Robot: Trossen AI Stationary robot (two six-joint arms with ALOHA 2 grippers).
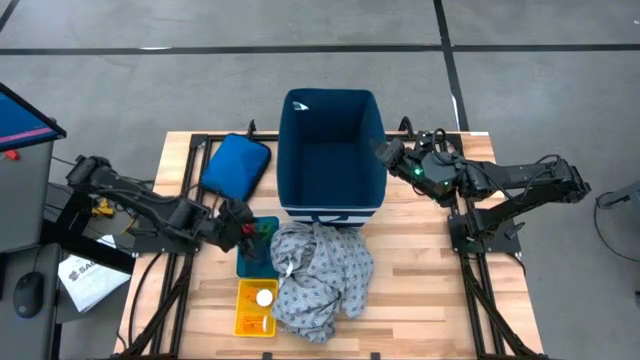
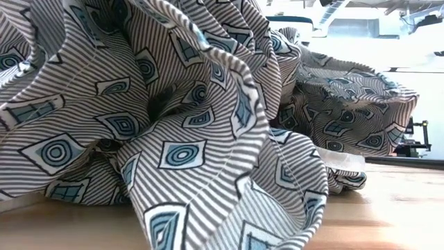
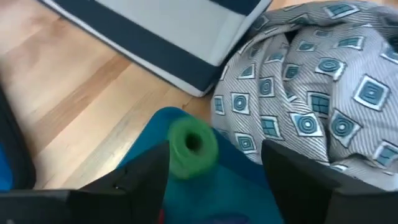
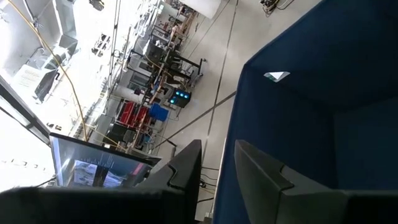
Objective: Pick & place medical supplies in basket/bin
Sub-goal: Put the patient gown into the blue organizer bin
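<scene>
Table [image 1: 420, 290]: 1 gown [image 1: 320, 280], 1 bin [image 1: 332, 150]

Beside the bin [image 1: 332, 150], whose navy fabric is looking matt with a smooth striped base, the gown [image 2: 173, 118] is showing as soft, finely striped, crumpled cloth. Under the bin, the table [image 1: 420, 290] is showing pale, smooth wooden planks.

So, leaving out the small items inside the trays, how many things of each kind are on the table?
Navy fabric bin: 1
Blue padded pouch: 1
Small trays: 2, the teal tray and the yellow tray
Patterned gown: 1
Total: 5
</scene>
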